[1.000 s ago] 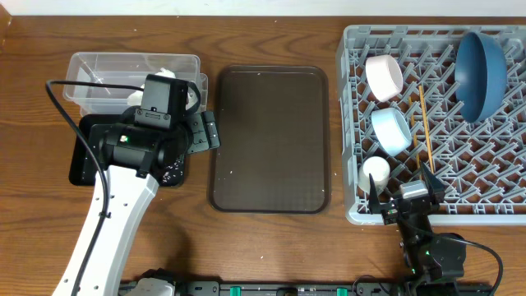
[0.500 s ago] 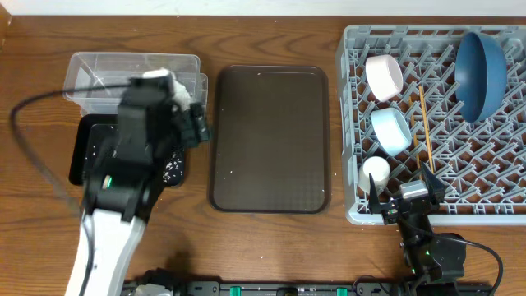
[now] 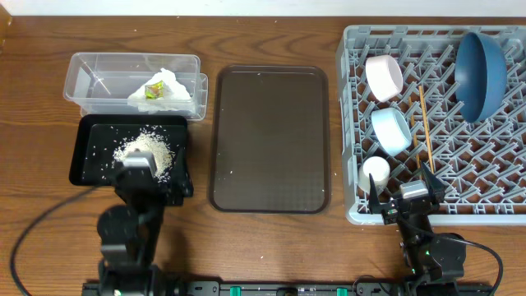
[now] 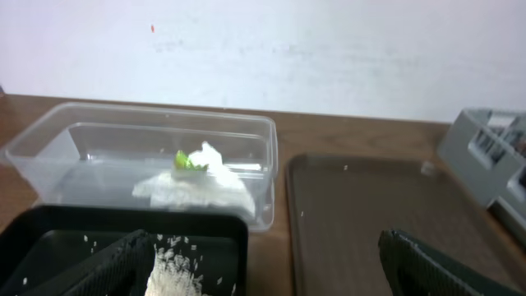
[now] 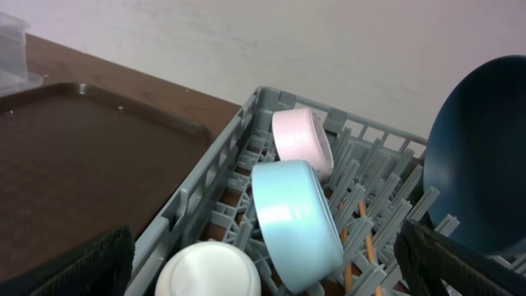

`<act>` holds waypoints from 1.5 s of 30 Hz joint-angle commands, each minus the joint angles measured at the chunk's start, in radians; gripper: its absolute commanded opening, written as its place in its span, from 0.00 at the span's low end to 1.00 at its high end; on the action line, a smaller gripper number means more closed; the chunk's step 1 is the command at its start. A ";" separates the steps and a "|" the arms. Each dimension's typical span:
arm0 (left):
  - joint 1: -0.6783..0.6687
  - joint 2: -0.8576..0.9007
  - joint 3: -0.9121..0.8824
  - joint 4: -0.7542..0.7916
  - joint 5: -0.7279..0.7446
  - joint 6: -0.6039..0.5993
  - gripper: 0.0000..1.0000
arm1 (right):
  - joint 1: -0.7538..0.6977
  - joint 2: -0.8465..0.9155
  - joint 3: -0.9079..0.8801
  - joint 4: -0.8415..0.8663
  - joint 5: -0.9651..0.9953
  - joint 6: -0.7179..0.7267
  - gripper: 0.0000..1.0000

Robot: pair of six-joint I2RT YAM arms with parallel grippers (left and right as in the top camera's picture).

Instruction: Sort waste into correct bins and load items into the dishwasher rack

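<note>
The crumpled white napkin [image 3: 168, 92] with the yellow-green wrapper [image 3: 153, 89] lies in the clear tub [image 3: 90, 70]. The rice heap [image 3: 148, 150] lies in the black tray [image 3: 90, 156]. My left gripper [image 3: 150, 179] is open and empty, well above the black tray's front edge. In the left wrist view, the left gripper [image 4: 263, 275] faces the rice [image 4: 177, 267] and the napkin [image 4: 201, 185]. The grey rack [image 3: 353, 123] holds the dark blue bowl [image 3: 481, 72], white bowl [image 3: 384, 76], light blue bowl [image 3: 390, 130], white cup [image 3: 376, 171] and chopsticks [image 3: 425, 123]. My right gripper [image 3: 403, 193] is open and empty at the rack's front edge.
The dark brown serving tray [image 3: 269, 138] lies between the bins and the rack, with a few crumbs on it. The right wrist view shows the cup [image 5: 205, 271] and light blue bowl [image 5: 296, 218] just ahead of the right gripper [image 5: 267, 271].
My left arm has pulled back from over the tub to above the black tray's front edge, uncovering the napkin and most of the rice. The right arm has not moved.
</note>
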 commanded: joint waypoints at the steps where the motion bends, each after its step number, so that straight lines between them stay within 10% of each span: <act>1: 0.006 -0.106 -0.100 0.020 -0.006 0.035 0.90 | -0.006 -0.006 -0.002 -0.004 0.000 0.013 0.99; 45: -0.012 -0.311 -0.328 0.056 0.014 0.031 0.90 | -0.006 -0.006 -0.002 -0.004 0.000 0.013 0.99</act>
